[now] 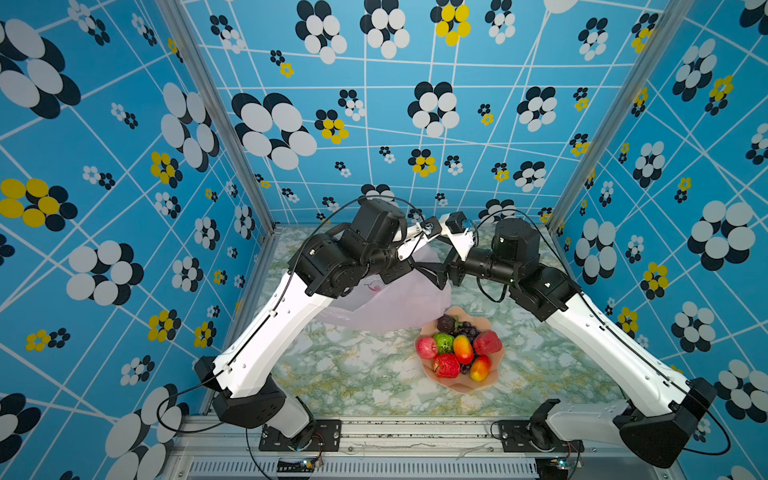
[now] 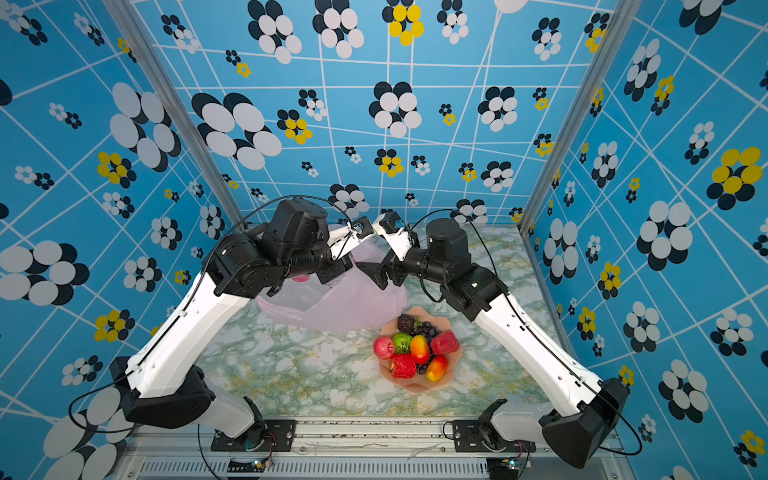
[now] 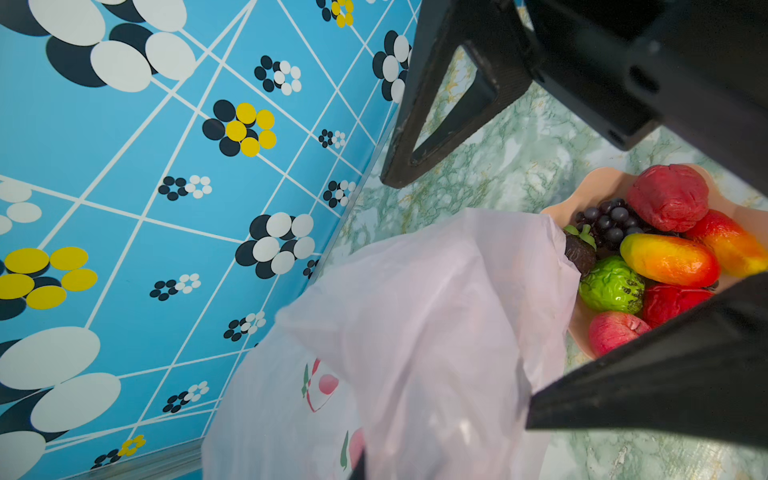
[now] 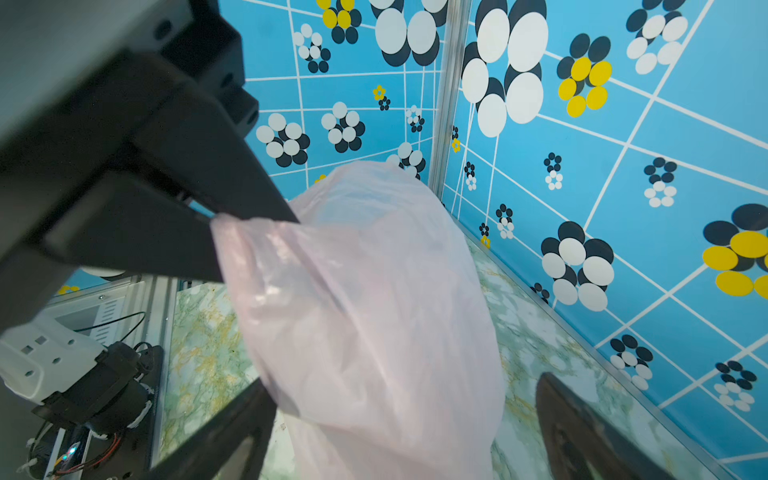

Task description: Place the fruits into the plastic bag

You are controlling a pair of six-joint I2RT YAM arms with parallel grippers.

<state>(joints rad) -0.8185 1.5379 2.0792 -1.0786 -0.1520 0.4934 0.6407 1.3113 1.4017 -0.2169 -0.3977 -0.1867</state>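
Your left gripper [image 4: 249, 245] has its jaws pinching the plastic bag [image 1: 399, 303] upright beside the bowl [image 1: 461, 388] of fruits [image 1: 457, 349], right gripper [image 4: 399, 382] spread wide at the film, so catch the opposite rim and open the mouth gently.

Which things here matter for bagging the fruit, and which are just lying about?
For the job:
plastic bag
fruits, all in the bowl
left pincer, shut on the bag

Just there:
bowl, only holding fruit
marble table
patterned walls
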